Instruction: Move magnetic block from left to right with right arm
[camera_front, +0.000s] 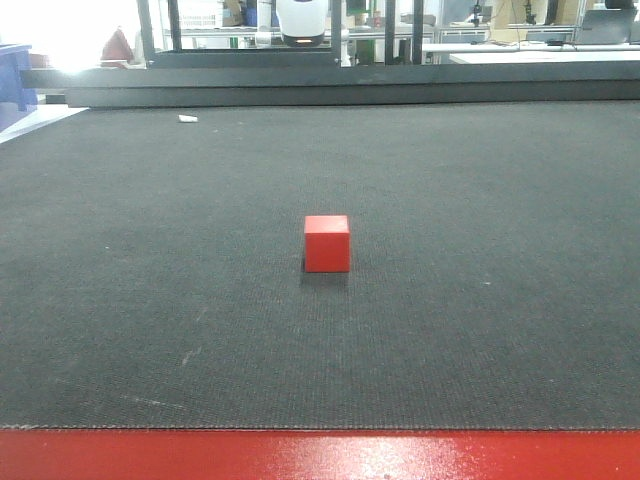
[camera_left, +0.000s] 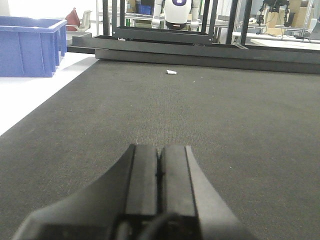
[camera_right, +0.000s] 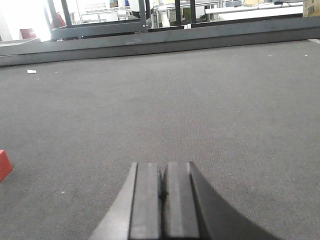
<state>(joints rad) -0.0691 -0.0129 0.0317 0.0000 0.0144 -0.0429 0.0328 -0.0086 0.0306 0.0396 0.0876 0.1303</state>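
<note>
Block (camera_front: 327, 243): red cube, sitting flat on the dark mat (camera_front: 500, 330) near the middle of the tabletop, with nothing touching it. In the right wrist view only one corner shows at the left edge, so it lies off to the left of the right end effector (camera_right: 163, 167) and apart from it.

Handling, as judged: rigid, probably light, and unlikely to deform or break. The matte faces should give fair friction. Take hold across two opposite side faces, centred and square on. A grip across the sharp edges or corners could twist it out.

Right end effector: fingers pressed together, holding nothing, low over the mat. It must open before approach.

Left end effector (camera_left: 159, 150): fingers likewise together, holding nothing.

Also noted: white scrap (camera_front: 187, 118) at the far left of the mat, and a blue bin (camera_left: 30, 47) beyond the left edge.
</note>
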